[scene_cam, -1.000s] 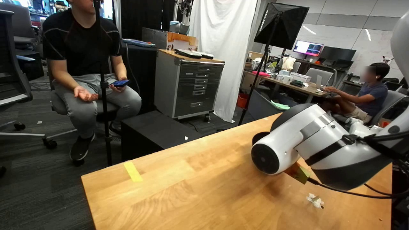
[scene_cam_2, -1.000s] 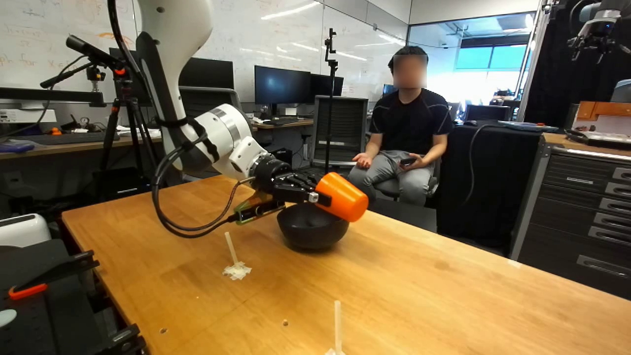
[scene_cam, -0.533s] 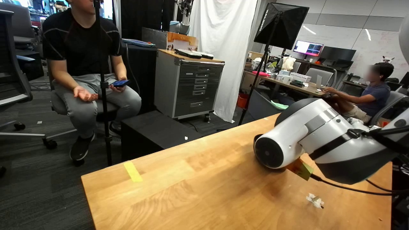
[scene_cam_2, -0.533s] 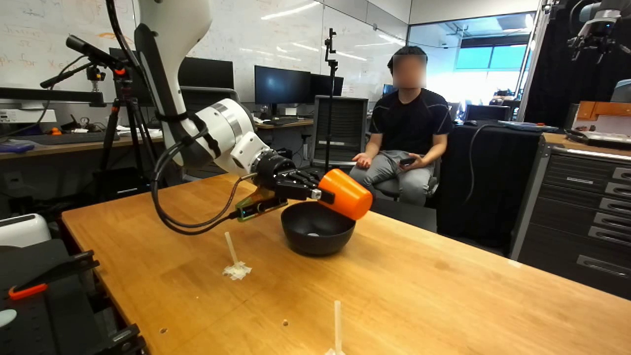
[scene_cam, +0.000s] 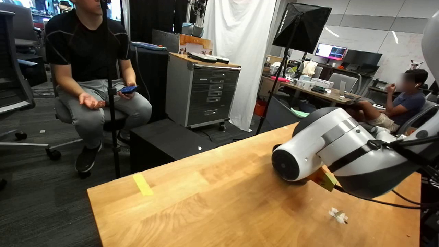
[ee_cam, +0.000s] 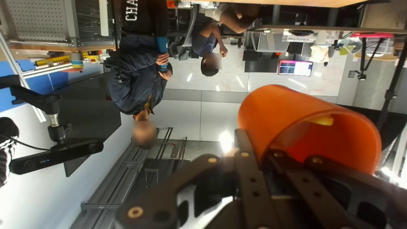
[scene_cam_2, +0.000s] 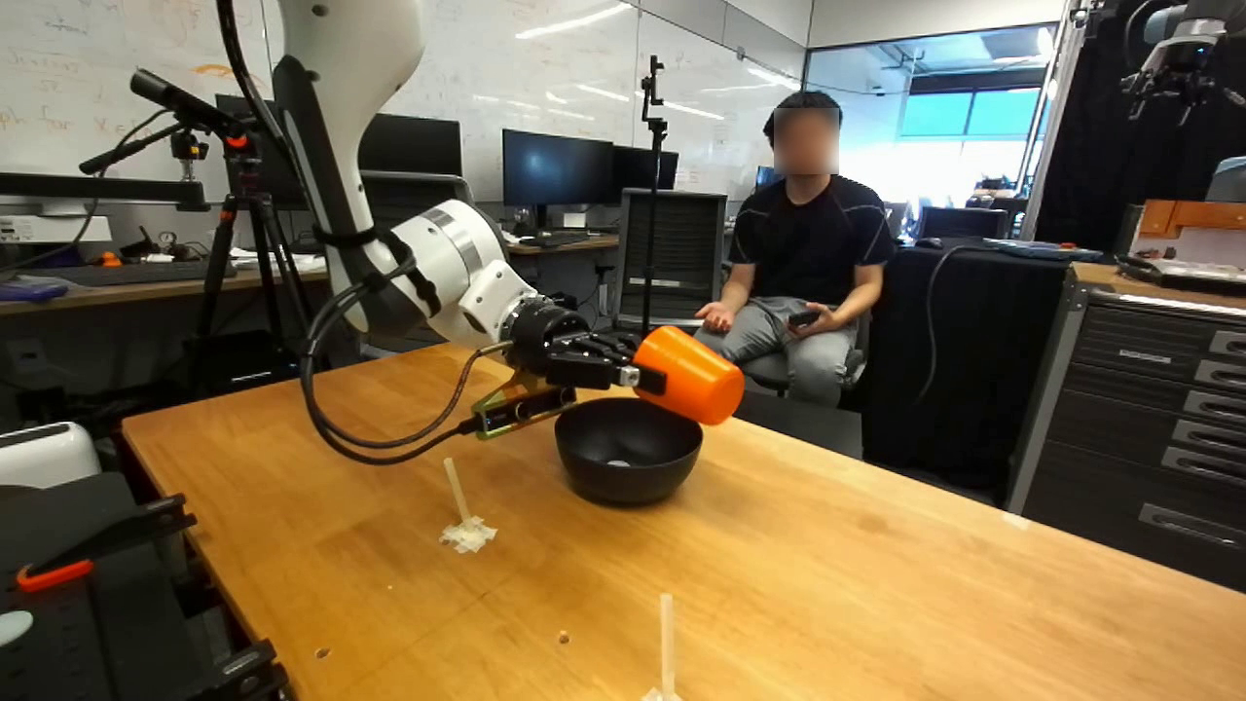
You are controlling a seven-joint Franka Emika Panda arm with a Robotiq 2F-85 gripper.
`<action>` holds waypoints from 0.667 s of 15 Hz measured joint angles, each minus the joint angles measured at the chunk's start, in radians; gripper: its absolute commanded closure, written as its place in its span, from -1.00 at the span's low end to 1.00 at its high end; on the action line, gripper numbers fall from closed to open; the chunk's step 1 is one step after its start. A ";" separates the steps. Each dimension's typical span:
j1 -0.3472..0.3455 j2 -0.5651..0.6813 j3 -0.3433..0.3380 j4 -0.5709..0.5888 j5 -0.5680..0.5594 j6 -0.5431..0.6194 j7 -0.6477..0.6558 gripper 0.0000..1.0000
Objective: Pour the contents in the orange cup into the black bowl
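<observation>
The orange cup is held tilted at the far right rim of the black bowl, its base pointing down and away from the hand. My gripper is shut on the cup's wall. In the upside-down wrist view, one finger lies outside the cup and the other reaches into its mouth. A yellow patch shows inside; whether it belongs to the contents I cannot tell. A small pale spot is visible in the bowl, also unclear. Whether cup and bowl touch cannot be made out. The arm covers the cup in an exterior view.
Two pale sticks stand taped to the wooden table: a rear stick left of the bowl and a front stick. Yellow tape marks a table edge. A cable loops beneath the wrist. A seated person is beyond the table.
The cup has risen slightly and shifted right in the grip. The bowl, tipped a second ago, sits more level and a little nearer the camera.
</observation>
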 measured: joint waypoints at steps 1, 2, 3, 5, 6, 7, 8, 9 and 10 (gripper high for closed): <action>0.000 0.005 0.000 0.005 0.000 -0.011 0.000 0.97; 0.002 0.011 0.000 0.011 0.000 -0.023 0.000 0.97; 0.003 0.017 0.001 0.017 0.000 -0.035 0.000 0.97; 0.010 0.027 0.003 0.026 0.000 -0.058 0.000 0.97; 0.014 0.031 0.005 0.028 0.000 -0.068 0.001 0.97; 0.019 0.032 0.007 0.028 0.000 -0.077 0.002 0.97; 0.023 0.033 0.010 0.028 0.000 -0.085 0.002 0.97; 0.027 0.033 0.012 0.028 0.000 -0.092 0.003 0.97; 0.031 0.033 0.015 0.028 0.000 -0.099 0.003 0.97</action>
